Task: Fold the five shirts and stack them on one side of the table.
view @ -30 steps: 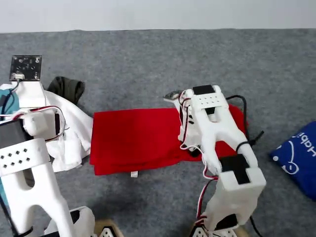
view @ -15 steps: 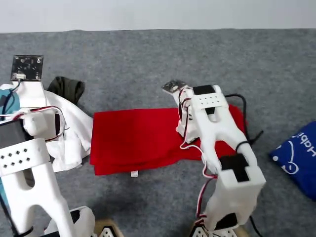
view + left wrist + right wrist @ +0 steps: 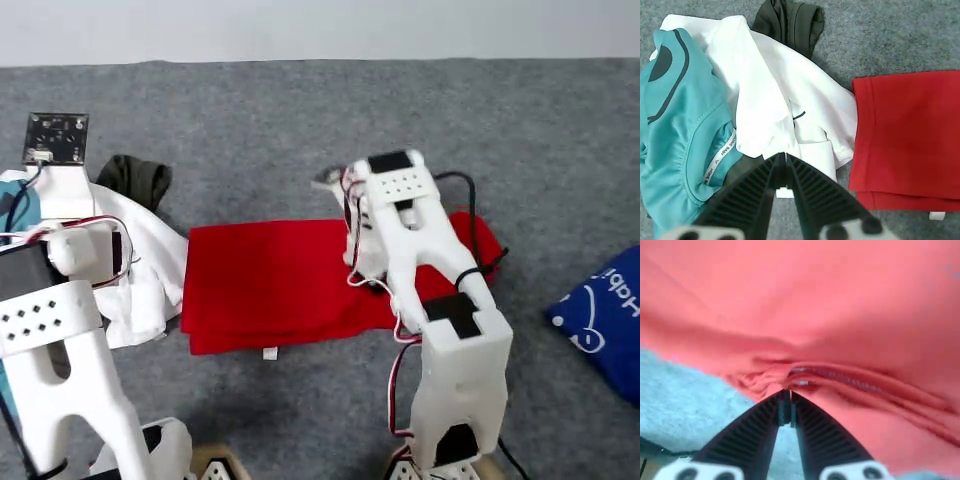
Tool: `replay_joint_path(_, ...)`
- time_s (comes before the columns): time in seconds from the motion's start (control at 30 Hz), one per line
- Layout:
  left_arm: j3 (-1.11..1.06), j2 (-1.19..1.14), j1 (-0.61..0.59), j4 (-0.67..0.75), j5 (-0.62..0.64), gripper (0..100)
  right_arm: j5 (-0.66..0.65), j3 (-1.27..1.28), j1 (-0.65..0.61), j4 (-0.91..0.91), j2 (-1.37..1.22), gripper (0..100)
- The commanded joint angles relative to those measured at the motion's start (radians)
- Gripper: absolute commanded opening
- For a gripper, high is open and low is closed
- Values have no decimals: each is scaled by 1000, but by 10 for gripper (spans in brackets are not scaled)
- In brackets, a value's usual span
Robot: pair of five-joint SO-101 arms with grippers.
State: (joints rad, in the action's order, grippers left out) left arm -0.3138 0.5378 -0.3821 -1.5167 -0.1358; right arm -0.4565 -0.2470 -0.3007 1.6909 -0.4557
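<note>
right gripper pinches the red shirt, left one closed on nothing

at the far left of the grey table [image 3: 250, 120] lies a crumpled teal shirt [image 3: 680, 115], partly on top of a rumpled white shirt [image 3: 775, 100]. the left gripper [image 3: 785, 167] is above this heap, over the white shirt's edge, its jaws pressed together with nothing between them. whether it touches the cloth cannot be told. a dark olive shirt [image 3: 790, 20] is bunched at the far side of the white one, touching it. next comes the red shirt [image 3: 270, 280], spread flat in a folded rectangle in the middle of the table, its left edge just beside the white shirt and a small white tag [image 3: 270, 352] at its near edge. the right arm [image 3: 425, 270] stretches over the red shirt's right half. the right gripper [image 3: 786, 400] is clenched on a gathered fold of red fabric at the shirt's edge, where the cloth meets the grey surface. at the far right edge lies a blue shirt [image 3: 605, 315] with a white print, well apart from the red one.
</note>
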Motion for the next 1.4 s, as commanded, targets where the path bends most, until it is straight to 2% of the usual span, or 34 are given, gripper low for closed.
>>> replay_joint_path(0.0,8,38,-32,-28,0,2,-3,-173,-36,88,114,10)
replay_joint_path(0.07,8,63,-84,-26,9,2,26,-210,-65,96,142,10)
replay_joint_path(0.13,8,98,-157,-23,25,2,110,-239,-97,91,151,11)
replay_joint_path(0.37,-47,184,-397,-25,21,2,525,-261,-248,-47,97,12)
replay_joint_path(0.53,-120,219,-525,-26,-34,2,623,-262,-334,-145,36,11)
replay_joint_path(0.67,-162,253,-592,-25,-51,2,796,-264,-397,-242,-1,24)
replay_joint_path(0.73,-182,272,-611,-25,-51,2,818,-264,-438,-275,-27,95)
replay_joint_path(0.83,-214,299,-631,-25,-51,2,867,-264,-495,-283,-79,266)
replay_joint_path(0.9,-231,322,-644,-25,-51,2,895,-264,-521,-282,-108,322)
replay_joint_path(1.13,-295,433,-652,-28,-51,2,895,-288,-570,-298,-170,280)
replay_joint_path(1.37,-354,548,-649,-25,-115,2,893,-465,-587,-285,-274,281)
